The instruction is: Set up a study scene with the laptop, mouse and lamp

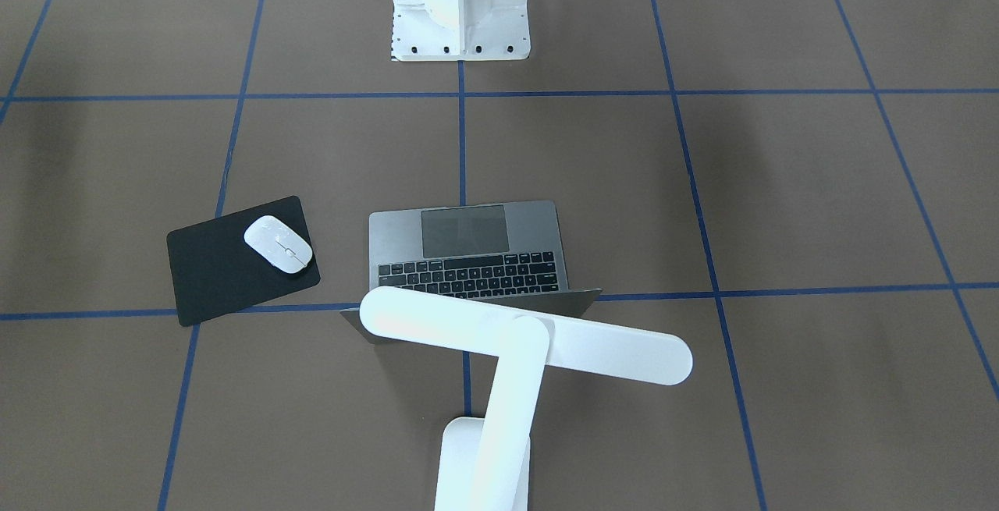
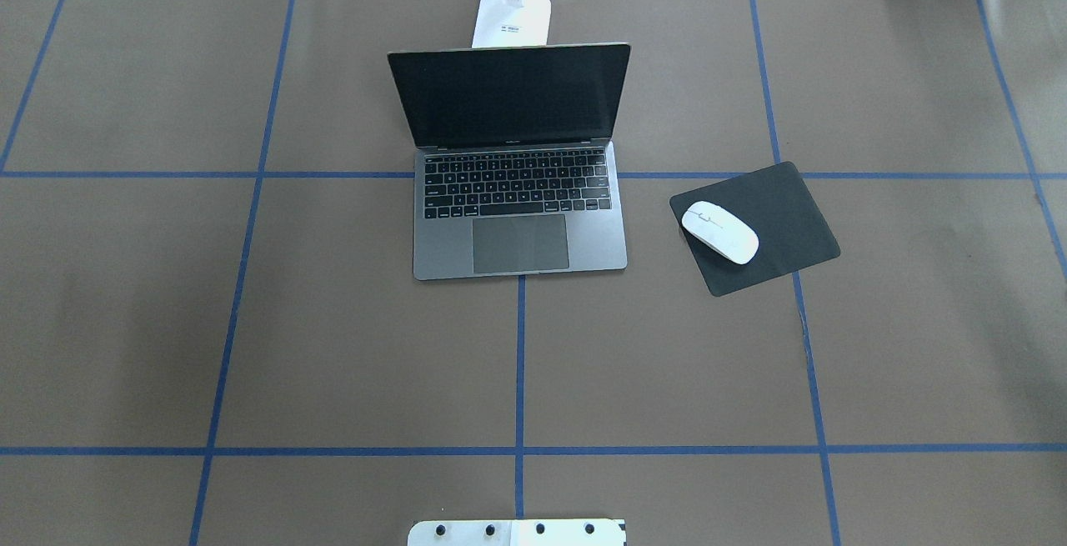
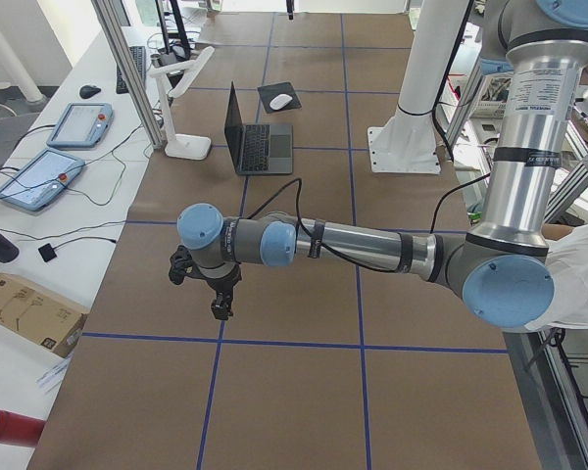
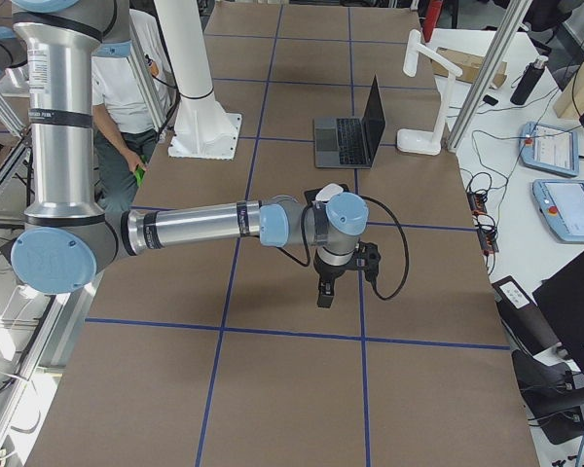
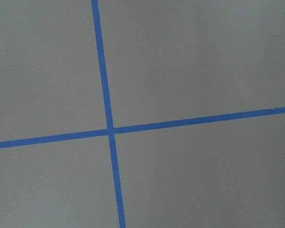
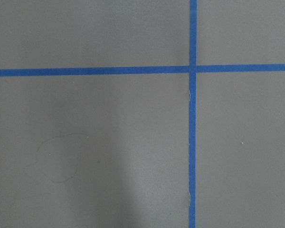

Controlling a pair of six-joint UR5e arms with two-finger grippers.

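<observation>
You've got the laptop (image 2: pixel 517 196) open near the middle of the table (image 2: pixel 167 321), dark screen tilted back, keyboard and trackpad facing the robot's white pedestal (image 1: pixel 460 12). The lamp (image 1: pixel 507 370) stands just behind the lid at the table's far edge, and from the front-facing camera its long flat head hangs across the top of the lid. Off to the robot's right of the laptop the mouse (image 2: pixel 720 232) lies on a black mat (image 2: pixel 792 212), skewed to the grid, nearer the mat's laptop-side edge. The mat sits at a crossing of the blue tape lines (image 5: pixel 109 129).

Now the arms: both reach out low and level over the table ends, well apart from the laptop. The left gripper (image 3: pixel 220 305) points down over bare brown paper. The right gripper (image 4: pixel 324 292) does the same at the other end. Whether either pincer is open or closed, I cannot tell from these side angles. Both wrist cameras show you only paper and a tape crossing.

A person in a white shirt (image 4: pixel 117 78) stands beside the pedestal, off the table.
</observation>
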